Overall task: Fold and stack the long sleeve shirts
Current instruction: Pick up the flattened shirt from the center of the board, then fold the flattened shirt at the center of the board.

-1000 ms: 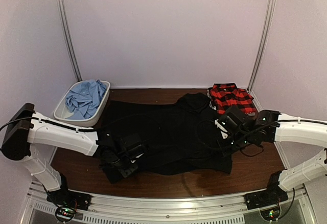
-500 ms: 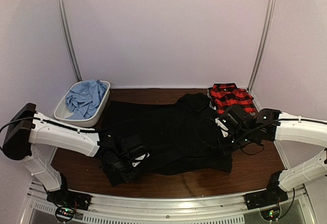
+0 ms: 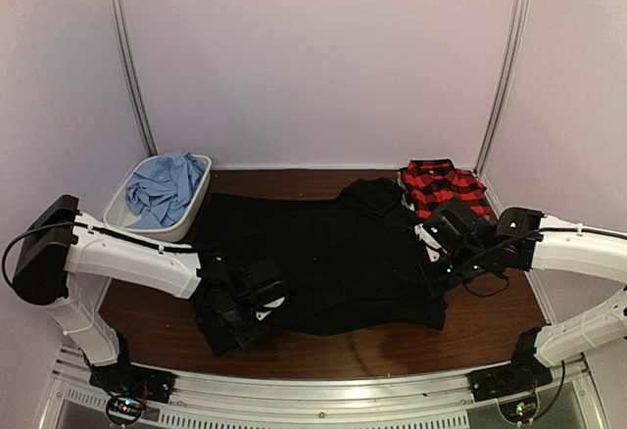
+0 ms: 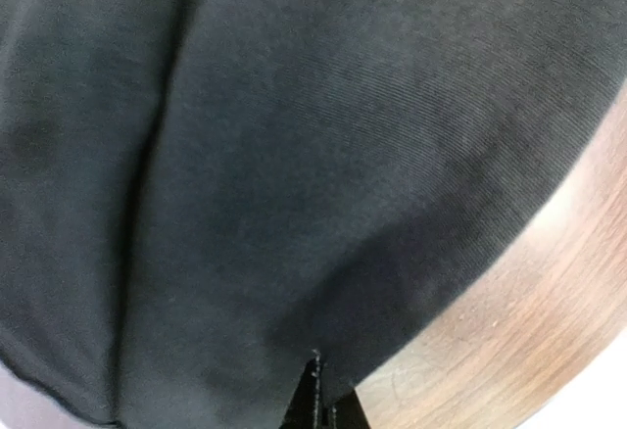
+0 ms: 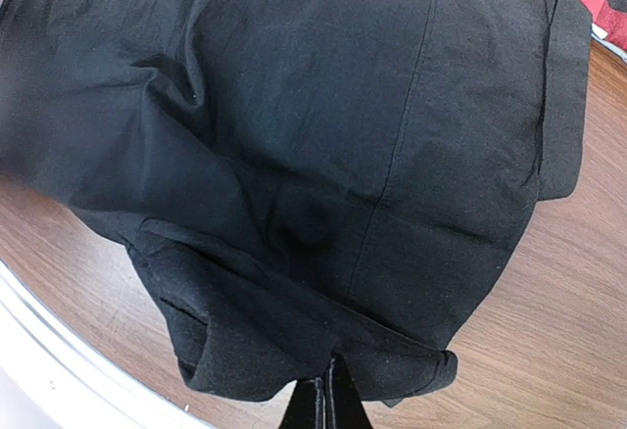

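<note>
Slippage looks the risk: left hand point(image 4: 315, 402) and right hand point(image 5: 328, 400) each pinch the black shirt point(image 3: 323, 248) (spread across the middle of the table point(image 3: 490, 326)); uneven pulling would skew the fold.

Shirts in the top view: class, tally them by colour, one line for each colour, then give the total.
black shirt: 1
red-and-black plaid shirt: 1
light blue shirt: 1
Total: 3 shirts
</note>
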Robot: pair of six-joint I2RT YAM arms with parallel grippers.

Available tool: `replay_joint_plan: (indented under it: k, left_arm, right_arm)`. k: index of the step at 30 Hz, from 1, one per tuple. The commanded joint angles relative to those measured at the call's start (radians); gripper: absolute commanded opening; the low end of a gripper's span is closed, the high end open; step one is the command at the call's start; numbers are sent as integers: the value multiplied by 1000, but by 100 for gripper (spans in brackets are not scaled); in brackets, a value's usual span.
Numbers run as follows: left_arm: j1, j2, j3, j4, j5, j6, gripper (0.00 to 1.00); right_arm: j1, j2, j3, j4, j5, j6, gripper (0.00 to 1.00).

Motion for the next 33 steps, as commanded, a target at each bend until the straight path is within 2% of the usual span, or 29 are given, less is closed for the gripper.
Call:
replay_joint_plan:
  k: [1, 5, 15, 24, 30, 33]
  left_arm:
    - [-4, -36, 91, -125, -109, -1, 0]
    - [4, -57, 135, -257, -219, -4, 0]
    - [124, -136, 212, -323, -229, 4, 0]
    - [218, 39, 349, -353, -335, 105, 0]
    - [281, 142, 422, -328, -334, 184, 0]
    - [302, 178, 434, -324, -334, 211, 9]
  right_arm:
    - [-5, -50, -5, -25, -45, -10, 0]
    - [-4, -72, 6, -56, -75, -13, 0]
    - [-1, -13, 97, -138, -54, -42, 0]
    - [-9, 94, 186, -179, 45, -77, 0]
    - [-39, 186, 248, -187, 83, -115, 0]
    - [-53, 228, 258, -174, 90, -141, 0]
